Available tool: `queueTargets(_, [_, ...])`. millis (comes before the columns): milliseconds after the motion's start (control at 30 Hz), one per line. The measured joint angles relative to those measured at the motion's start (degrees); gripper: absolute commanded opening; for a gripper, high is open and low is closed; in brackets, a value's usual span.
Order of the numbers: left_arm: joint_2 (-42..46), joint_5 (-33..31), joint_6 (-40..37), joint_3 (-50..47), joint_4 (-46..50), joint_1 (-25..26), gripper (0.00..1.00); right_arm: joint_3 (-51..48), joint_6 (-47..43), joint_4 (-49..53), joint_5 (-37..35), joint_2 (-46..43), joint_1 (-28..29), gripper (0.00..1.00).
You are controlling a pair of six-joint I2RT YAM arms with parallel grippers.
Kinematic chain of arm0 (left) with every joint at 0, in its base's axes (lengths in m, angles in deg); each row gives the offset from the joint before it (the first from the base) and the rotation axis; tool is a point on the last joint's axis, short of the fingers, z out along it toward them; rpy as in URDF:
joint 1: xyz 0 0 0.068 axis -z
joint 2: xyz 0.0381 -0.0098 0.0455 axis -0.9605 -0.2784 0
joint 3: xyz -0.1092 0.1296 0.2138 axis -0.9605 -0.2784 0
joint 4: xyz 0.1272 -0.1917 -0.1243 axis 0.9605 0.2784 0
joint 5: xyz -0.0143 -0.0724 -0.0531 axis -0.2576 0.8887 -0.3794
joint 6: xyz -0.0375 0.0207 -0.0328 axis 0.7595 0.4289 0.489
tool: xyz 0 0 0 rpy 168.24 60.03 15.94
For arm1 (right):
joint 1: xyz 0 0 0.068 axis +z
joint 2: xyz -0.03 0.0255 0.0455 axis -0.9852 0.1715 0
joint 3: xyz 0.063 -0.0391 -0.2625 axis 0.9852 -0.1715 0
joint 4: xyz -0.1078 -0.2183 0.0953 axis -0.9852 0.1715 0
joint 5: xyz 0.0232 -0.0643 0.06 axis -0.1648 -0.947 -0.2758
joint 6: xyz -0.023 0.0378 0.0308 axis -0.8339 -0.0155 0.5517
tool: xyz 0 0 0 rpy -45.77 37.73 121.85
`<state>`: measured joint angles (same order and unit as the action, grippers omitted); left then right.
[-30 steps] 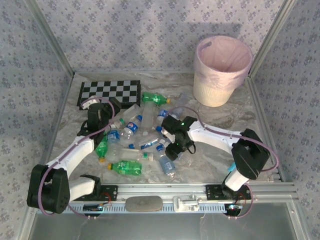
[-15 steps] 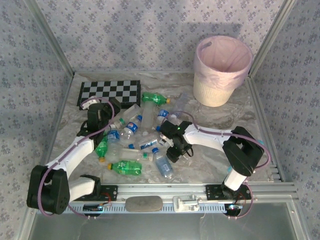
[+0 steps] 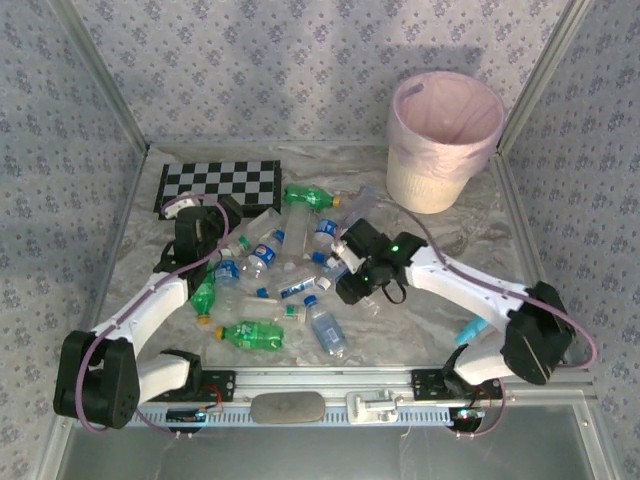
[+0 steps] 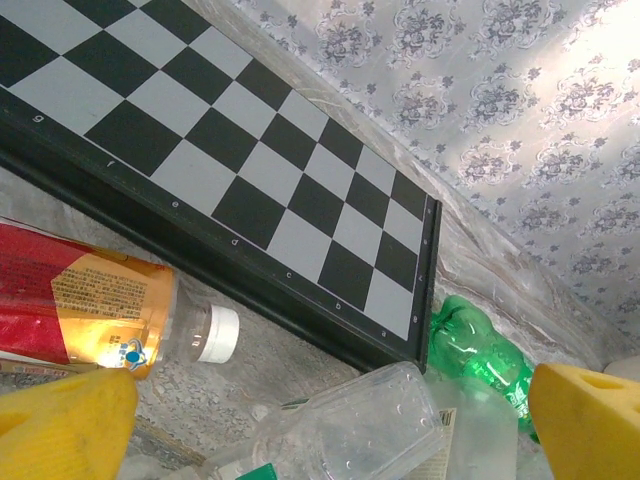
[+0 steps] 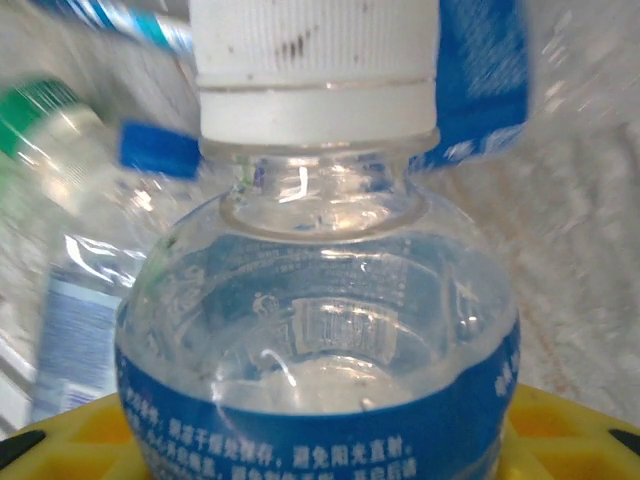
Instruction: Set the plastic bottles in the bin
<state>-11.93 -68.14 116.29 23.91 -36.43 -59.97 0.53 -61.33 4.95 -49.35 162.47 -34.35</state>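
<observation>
Several plastic bottles, clear with blue labels and a few green, lie in a heap mid-table. The bin, cream with a pink liner, stands at the back right. My right gripper is at the heap's right edge; in the right wrist view, this right gripper is shut on a clear blue-labelled bottle with a white cap, its yellow fingers on either side. My left gripper hovers open at the heap's left end; in the left wrist view, the left gripper is over a clear bottle.
A checkerboard lies at the back left, with a green bottle at its corner and a red-and-orange labelled bottle beside it. A teal object lies by the right arm's base. Patterned walls close in three sides.
My right gripper has closed on the clear bottle and shifted slightly right and back, its elbow swinging out to the right. The left arm has stayed still.
</observation>
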Motion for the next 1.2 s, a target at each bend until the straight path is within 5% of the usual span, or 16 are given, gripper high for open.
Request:
queueTargets(533, [-5.51,6.47,-7.80,5.29,-0.72,4.48,1.00,3.30,6.27,-19.08,6.25,-10.16,-17.40,0.45])
queueTargets(1200, [-12.33,9.44,-11.93,11.43,5.22,9.09,1.00,31.52,9.27,-22.56,-0.59,5.31,-37.38,0.44])
